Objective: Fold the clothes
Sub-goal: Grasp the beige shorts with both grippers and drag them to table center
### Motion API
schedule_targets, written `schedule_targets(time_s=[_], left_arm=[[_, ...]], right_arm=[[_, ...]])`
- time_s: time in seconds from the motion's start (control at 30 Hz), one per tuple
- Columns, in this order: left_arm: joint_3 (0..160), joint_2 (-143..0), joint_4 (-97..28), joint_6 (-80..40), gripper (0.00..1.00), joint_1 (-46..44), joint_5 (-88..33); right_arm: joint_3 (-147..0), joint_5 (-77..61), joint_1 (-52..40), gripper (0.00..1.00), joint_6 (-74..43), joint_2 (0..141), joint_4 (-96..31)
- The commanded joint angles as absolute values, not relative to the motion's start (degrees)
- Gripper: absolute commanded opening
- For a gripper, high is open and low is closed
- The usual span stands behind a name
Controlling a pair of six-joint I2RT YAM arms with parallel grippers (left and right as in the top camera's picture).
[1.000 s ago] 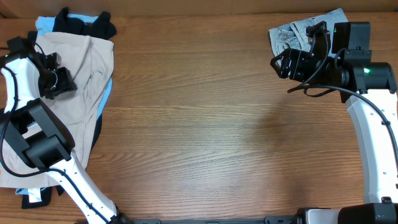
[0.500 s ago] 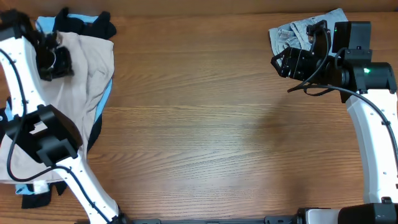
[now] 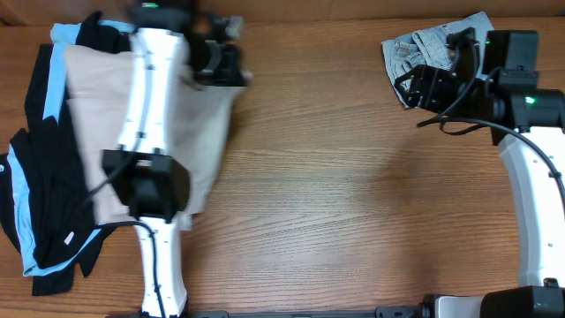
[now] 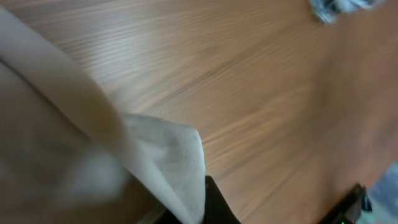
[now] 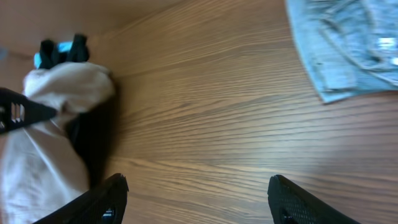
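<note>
The beige khaki shorts (image 3: 93, 115) are at the left, lifted and carried rightward. My left gripper (image 3: 219, 64) is shut on one corner, and the beige cloth (image 4: 168, 155) fills the lower left of the left wrist view at the jaws (image 4: 200, 208). The black garment with light-blue panels (image 3: 35, 177) lies at the far left, still partly covered by the beige shorts. The light-blue denim shorts (image 3: 433, 44) lie at the back right and show in the right wrist view (image 5: 354, 50). My right gripper (image 3: 413, 86) is open and empty beside them, its jaws (image 5: 196, 193) over bare wood.
The wooden table (image 3: 353, 194) spans the view. In the right wrist view the beige shorts (image 5: 37, 137) and a bit of the black garment (image 5: 62, 50) show at the far left. The denim shorts also show at the top right of the left wrist view (image 4: 336, 6).
My left arm has swung from the far left toward the table's middle, lifting the beige shorts and carrying them rightward and uncovering more of the black garment. The right arm has barely moved.
</note>
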State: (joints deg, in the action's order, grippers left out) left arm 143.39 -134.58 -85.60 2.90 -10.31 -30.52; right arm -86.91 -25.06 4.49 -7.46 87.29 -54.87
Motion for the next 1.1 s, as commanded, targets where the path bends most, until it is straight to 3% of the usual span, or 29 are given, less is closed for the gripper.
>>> schedule_targets(time_s=[0.0, 0.07, 0.1, 0.17, 0.2, 0.43, 0.6, 0.77, 1.07], left_arm=[[144.05, -133.25, -82.56, -0.51, 0.09, -19.75, -34.70], [144.05, -133.45, -79.85, -1.32, 0.25, -24.62, -32.67], [144.05, -133.67, -78.54, -2.17, 0.40, -26.74, -31.14], [144.05, -133.71, -76.25, -3.90, 0.85, -30.06, -27.66], [144.05, -133.71, -75.18, -4.62, 1.00, -31.16, -25.93], [148.64, -133.34, -74.04, -8.23, 1.00, -27.99, -25.15], [156.42, -132.31, -80.77, -8.32, 1.00, -19.16, -24.88], [161.34, -132.18, -86.39, -6.04, 1.00, -7.14, -24.86], [160.86, -132.35, -89.47, -2.55, 1.00, 10.09, -24.86]], right_arm=[[-88.14, -25.19, 7.66, 0.77, -7.46, 87.13, -54.92], [-88.23, -25.21, 9.96, 0.80, -7.44, 87.09, -55.27], [-88.25, -25.47, 11.57, 0.81, -7.44, 87.00, -55.44], [-88.25, -27.18, 14.59, 0.83, -7.42, 86.80, -55.44], [-88.27, -28.56, 16.19, 0.84, -7.42, 86.70, -55.33], [-88.27, -38.89, 24.80, 0.83, -6.98, 86.48, -54.50], [-88.25, -39.09, 21.52, 0.80, -5.67, 86.48, -55.24], [-88.25, -33.50, 8.54, 0.79, -7.07, 86.61, -54.11], [-88.25, -8.78, -24.51, 0.83, -24.69, 94.39, -41.17]])
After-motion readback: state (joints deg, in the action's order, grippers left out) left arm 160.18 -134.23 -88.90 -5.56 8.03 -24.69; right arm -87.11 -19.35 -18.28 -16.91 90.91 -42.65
